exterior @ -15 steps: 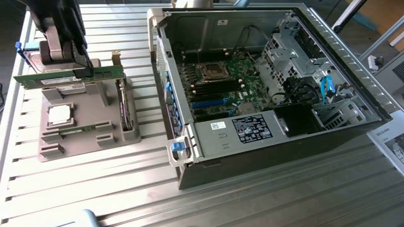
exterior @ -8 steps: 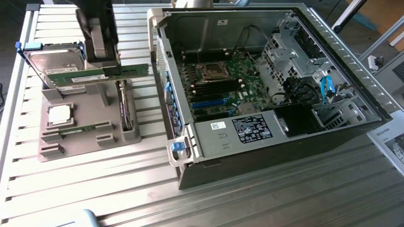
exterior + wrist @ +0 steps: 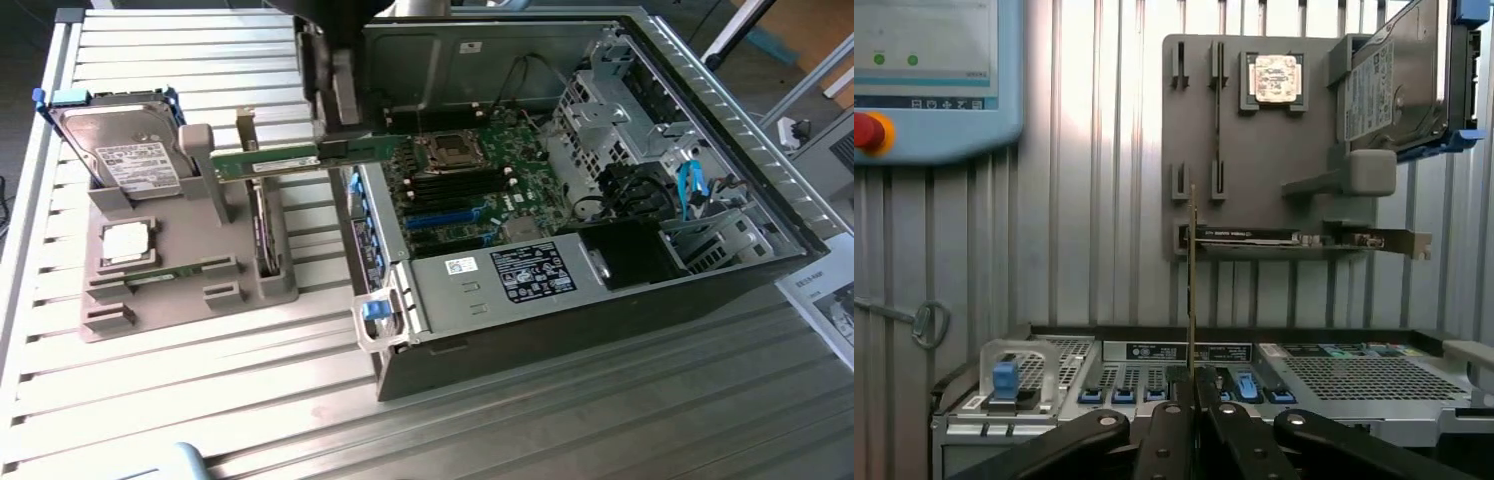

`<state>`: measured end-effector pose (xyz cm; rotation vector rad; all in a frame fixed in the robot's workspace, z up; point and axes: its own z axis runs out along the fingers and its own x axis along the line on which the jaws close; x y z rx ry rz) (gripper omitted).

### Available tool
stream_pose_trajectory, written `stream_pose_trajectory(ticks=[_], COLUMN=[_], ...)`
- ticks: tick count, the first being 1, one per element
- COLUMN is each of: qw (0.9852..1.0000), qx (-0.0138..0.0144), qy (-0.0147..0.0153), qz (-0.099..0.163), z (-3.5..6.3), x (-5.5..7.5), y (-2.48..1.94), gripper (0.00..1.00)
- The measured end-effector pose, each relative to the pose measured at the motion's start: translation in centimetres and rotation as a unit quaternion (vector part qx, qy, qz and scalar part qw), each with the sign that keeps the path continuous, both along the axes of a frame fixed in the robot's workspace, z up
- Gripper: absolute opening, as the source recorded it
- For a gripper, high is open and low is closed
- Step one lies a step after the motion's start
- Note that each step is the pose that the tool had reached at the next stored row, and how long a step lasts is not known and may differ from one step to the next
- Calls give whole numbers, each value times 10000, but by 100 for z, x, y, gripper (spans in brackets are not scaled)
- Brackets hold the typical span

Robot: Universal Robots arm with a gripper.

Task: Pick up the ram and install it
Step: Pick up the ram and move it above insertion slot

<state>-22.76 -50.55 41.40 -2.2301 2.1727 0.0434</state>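
The gripper (image 3: pixel 350 140) is clamped on the ram (image 3: pixel 278 162), a long, thin green stick with a pale label. The stick juts out from between the fingertips, reaching in view from over the grey holder's edge to over the near edge of the open computer case (image 3: pixel 747 150). The step in hand looks like the carry to the motherboard (image 3: pixel 467 215), which lies beyond and below the fingertips. Seating would likely call for squaring the stick's edge to a free slot and pressing evenly.

Open computer case (image 3: pixel 441 55), hard drive (image 3: pixel 127 150)
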Motion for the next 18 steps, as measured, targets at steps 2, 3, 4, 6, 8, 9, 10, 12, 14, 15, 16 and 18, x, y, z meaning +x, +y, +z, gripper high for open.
stream_pose_trajectory(ticks=[2, 3, 4, 6, 8, 9, 10, 12, 14, 15, 16, 18], qw=[10000, 10000, 10000, 10000, 10000, 10000, 10000, 10000, 10000, 10000, 10000, 10000], qx=[1, 1, 0, 0, 0, 0, 1, 0, 0, 1, 1, 1], qy=[-4, -5, -6, -7, -9, -10, -12, -13, -13, -14, -15, -16], qz=[0, 1, 0, 0, 0, 1, 0, 0, 0, 0, 0, 0], z=[-13, -22, -28, -37, -51, -60, -73, -85, -95, -100, -108, -119], x=[84, 158, 219, 303, 444, 543, 668, 797, 902, 946, 1036, 1164], y=[-1, -1, -2, -2, -3, -4, -4, -5, -6, -6, -6, -7], gripper=[13, 13, 13, 13, 13, 13, 13, 13, 13, 13, 13, 13])
